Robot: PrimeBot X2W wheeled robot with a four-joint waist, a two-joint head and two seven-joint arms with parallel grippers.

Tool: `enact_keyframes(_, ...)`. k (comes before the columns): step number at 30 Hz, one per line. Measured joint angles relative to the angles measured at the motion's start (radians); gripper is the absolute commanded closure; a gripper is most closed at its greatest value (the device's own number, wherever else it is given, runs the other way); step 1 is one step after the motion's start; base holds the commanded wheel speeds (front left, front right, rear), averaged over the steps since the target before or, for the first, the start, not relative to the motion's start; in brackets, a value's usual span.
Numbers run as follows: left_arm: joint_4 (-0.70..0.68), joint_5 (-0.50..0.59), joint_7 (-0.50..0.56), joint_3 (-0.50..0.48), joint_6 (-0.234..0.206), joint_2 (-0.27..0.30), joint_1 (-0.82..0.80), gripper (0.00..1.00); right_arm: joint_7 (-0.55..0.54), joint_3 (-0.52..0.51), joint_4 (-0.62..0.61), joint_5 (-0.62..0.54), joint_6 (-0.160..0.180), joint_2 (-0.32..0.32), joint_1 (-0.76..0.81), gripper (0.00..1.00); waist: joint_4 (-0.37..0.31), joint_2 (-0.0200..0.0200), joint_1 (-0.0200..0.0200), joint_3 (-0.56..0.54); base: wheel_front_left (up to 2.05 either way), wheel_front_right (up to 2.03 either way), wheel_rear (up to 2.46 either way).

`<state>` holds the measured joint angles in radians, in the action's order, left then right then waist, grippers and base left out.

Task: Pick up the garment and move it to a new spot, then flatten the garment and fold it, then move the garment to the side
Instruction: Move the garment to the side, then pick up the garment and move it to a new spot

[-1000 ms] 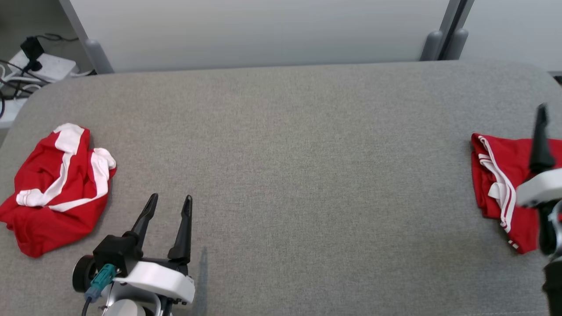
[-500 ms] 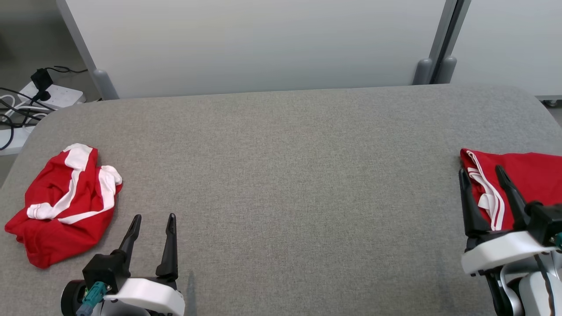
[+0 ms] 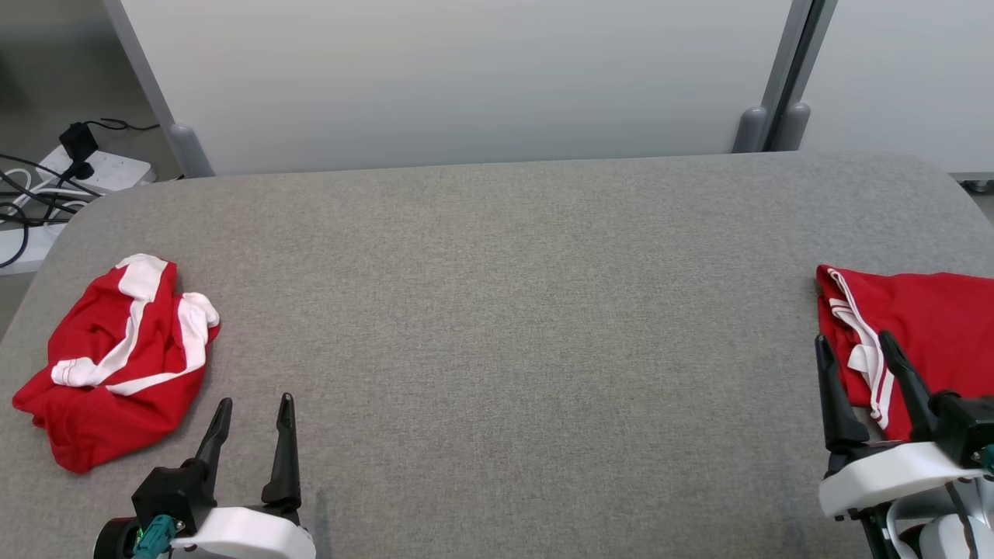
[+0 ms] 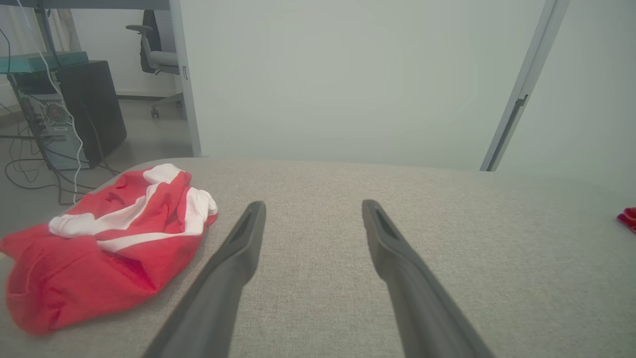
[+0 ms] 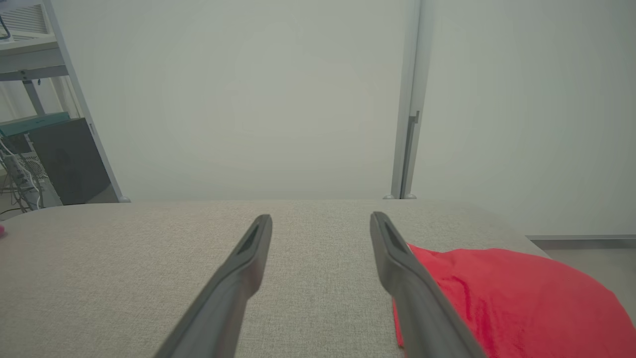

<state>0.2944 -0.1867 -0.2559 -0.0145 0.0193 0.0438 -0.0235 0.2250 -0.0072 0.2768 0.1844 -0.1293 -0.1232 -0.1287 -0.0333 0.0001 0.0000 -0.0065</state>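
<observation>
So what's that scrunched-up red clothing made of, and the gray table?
The crumpled red garment looks like soft knit cloth, matte, with white stripes: it bunches into loose folds. The gray tabletop seems covered in woven fabric or felt: a fine speckled weave, no shine.

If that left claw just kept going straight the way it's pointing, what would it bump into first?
Probably nothing nearby: the left gripper points across the grey table toward the pale panel; the crumpled red garment lies off to its left.
</observation>
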Motion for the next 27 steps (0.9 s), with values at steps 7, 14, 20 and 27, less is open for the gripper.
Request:
enact_keyframes(7, -0.002, -0.037, 0.000, 0.003, -0.009, -0.001, -0.001, 0.00, 0.000, 0.006, 0.003, 0.000, 0.000, 0.002, 0.008, 0.00, 0.045, 0.0000, 0.0000, 0.009, 0.00, 0.00, 0.00)
enact_keyframes(14, -0.002, -0.067, 0.000, -0.010, -0.012, -0.001, -0.002, 0.00, 0.000, 0.079, 0.003, 0.013, 0.000, -0.003, 0.011, 0.00, 0.160, 0.0000, 0.0000, 0.030, 0.00, 0.00, 0.00)
enact_keyframes(20, 0.013, -0.069, 0.000, -0.025, -0.011, -0.001, -0.003, 0.00, 0.000, 0.110, 0.013, 0.026, 0.000, -0.004, -0.026, 0.00, 0.276, 0.0000, 0.0000, 0.053, 0.00, 0.00, 0.00)
enact_keyframes(27, 0.029, -0.073, 0.000, -0.025, -0.004, -0.001, -0.006, 0.00, 0.000, 0.108, 0.026, 0.026, 0.000, -0.004, -0.029, 0.00, 0.390, 0.0000, 0.0000, 0.076, 0.00, 0.00, 0.00)
